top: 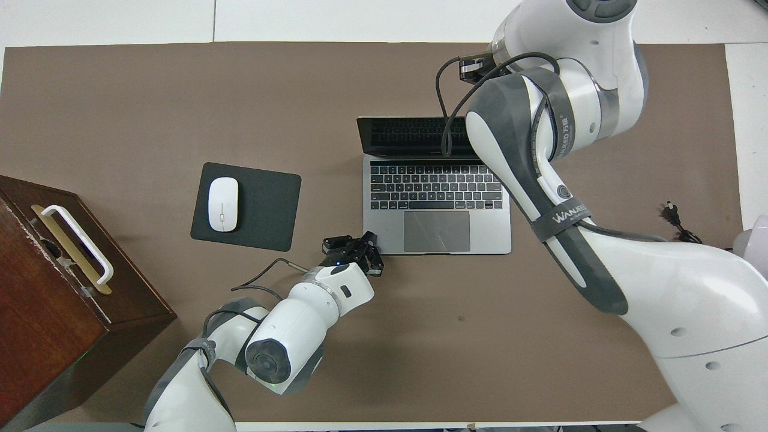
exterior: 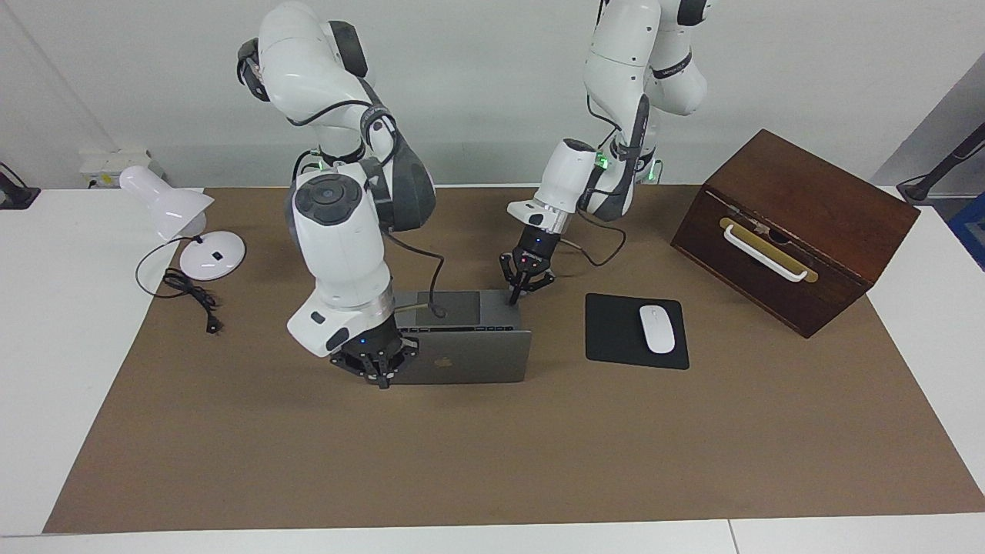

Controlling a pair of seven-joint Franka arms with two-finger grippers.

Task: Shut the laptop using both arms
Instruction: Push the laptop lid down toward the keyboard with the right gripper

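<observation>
Reaching, right end effector (exterior: 382, 368) moving toward the thin, stiff, hinge-fragile silver-grey metal laptop (exterior: 469, 355) lid's nine-o'clock top edge, grip unreadable; left end effector (exterior: 525, 282), fingers shut, steadying the base's three-o'clock corner.

Open brown mat (exterior: 462, 454) all around the laptop (exterior: 477, 355), hemmed only by the mouse pad (exterior: 616, 331) with mouse (exterior: 656, 328) toward the left arm's end, wooden box (exterior: 800, 223) past it.

mouse (exterior: 657, 328) on mouse pad (exterior: 616, 338) | wooden box (exterior: 800, 223) | lamp (exterior: 173, 211)
</observation>
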